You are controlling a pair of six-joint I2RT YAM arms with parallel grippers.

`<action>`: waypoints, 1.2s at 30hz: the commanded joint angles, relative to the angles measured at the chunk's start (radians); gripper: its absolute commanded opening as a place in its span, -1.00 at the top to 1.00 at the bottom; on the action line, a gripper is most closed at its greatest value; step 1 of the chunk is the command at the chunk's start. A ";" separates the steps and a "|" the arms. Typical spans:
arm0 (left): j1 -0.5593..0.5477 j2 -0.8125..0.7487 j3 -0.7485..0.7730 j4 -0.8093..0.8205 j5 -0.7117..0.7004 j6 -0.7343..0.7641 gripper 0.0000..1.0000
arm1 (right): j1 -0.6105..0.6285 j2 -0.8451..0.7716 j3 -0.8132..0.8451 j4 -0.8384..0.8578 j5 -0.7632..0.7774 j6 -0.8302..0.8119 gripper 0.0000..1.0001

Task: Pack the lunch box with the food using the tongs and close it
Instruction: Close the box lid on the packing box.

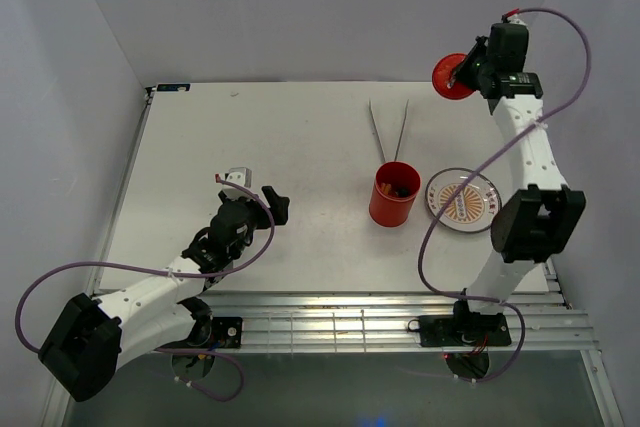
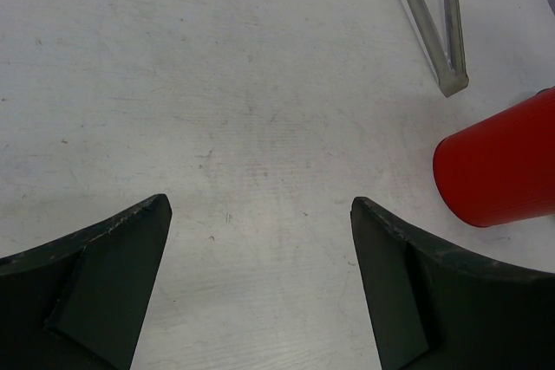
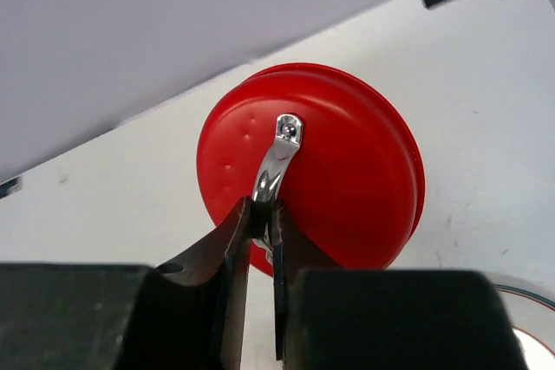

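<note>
You are pinching the red lid (image 3: 347, 171) by its metal handle (image 3: 279, 158) with your right gripper (image 3: 260, 218), well apart from the lunch box (image 1: 393, 202). Some food (image 1: 397, 187) is sitting inside and the tongs (image 1: 388, 127) are lying beyond it, so only capping seems to be remaining. Your left gripper (image 2: 260, 210) is hanging spread.

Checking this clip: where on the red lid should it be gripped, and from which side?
By the small metal handle at the centre of the lid, approached from the handle face. The disc is flat and wide, while the handle stands proud as a thin strip; the right gripper is shut on it.
</note>
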 commanded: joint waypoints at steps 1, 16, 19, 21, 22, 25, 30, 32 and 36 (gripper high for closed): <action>-0.001 -0.025 0.025 0.018 0.013 0.002 -0.90 | 0.003 -0.153 -0.082 0.001 -0.237 -0.092 0.84; -0.001 -0.020 0.025 0.018 0.004 0.006 -0.90 | 0.058 -0.548 -0.609 -0.013 -0.567 -0.081 0.84; -0.003 -0.022 0.026 0.018 0.002 0.008 -0.90 | 0.067 -0.546 -0.621 -0.030 -0.599 -0.081 0.85; -0.001 -0.020 0.026 0.018 0.002 0.008 -0.90 | 0.084 -0.546 -0.632 -0.039 -0.601 -0.084 0.84; -0.001 -0.020 0.026 0.018 0.002 0.008 -0.90 | 0.088 -0.546 -0.635 -0.042 -0.599 -0.085 0.84; -0.001 -0.020 0.026 0.018 0.004 0.008 -0.90 | 0.119 -0.533 -0.646 -0.064 -0.584 -0.093 0.85; -0.003 -0.022 0.028 0.018 0.002 0.009 -0.90 | 0.147 -0.529 -0.679 -0.053 -0.567 -0.085 0.85; -0.001 -0.022 0.028 0.016 0.004 0.011 -0.90 | 0.156 -0.516 -0.673 -0.083 -0.555 -0.099 0.85; -0.003 -0.033 0.025 0.016 0.005 0.011 -0.90 | 0.171 -0.503 -0.673 -0.107 -0.543 -0.113 0.84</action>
